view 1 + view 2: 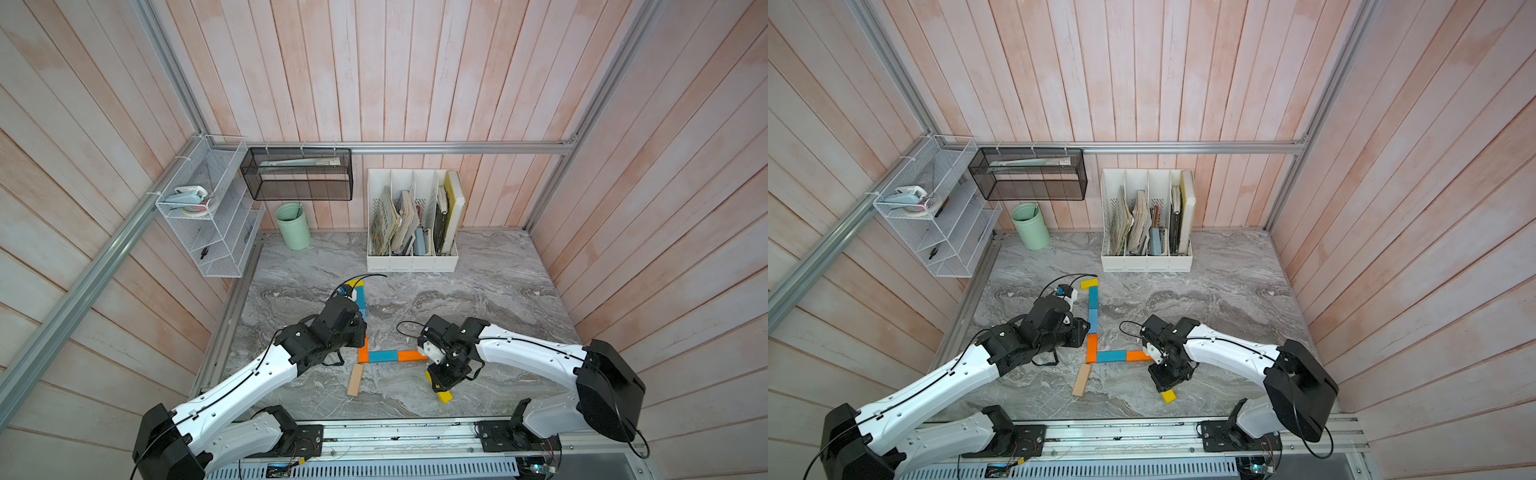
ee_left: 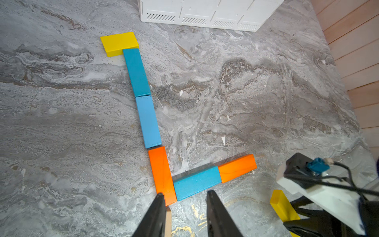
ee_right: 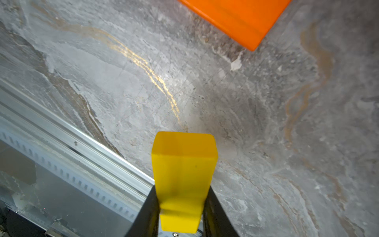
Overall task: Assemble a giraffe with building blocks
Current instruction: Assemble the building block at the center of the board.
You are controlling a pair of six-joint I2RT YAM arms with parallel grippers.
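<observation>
In both top views the giraffe (image 1: 360, 299) lies flat mid-counter (image 1: 498, 291), yellow head to the rear, neck and body forming an L, and the tan bar (image 1: 355, 380) splayed as one leg. The right gripper (image 1: 441, 386) holds the yellow bar (image 1: 1168, 395), seemingly the last leg, just beside the body's orange end (image 1: 1138, 355). The left arm (image 1: 955, 374) reaches over the neck's base. File box (image 1: 1146, 257) and cup (image 1: 1030, 230) stand well apart at the back wall, obstructing nothing.

Left wrist view: the left gripper (image 2: 184, 217) has its fingers (image 2: 155, 215) apart and empty, one tip over the corner where the neck's orange bar (image 2: 162, 172) meets the tan bar. A careless drop or sweep here could knock that joint askew. The right wrist crowds close, so the arms could clash.

Right wrist view: fingers (image 3: 215, 215) clamped on the yellow bar, its free end over bare counter, the orange end near. Set down tilted, it may topple or shove the body out of line. The front rail (image 3: 71, 143) runs near.
</observation>
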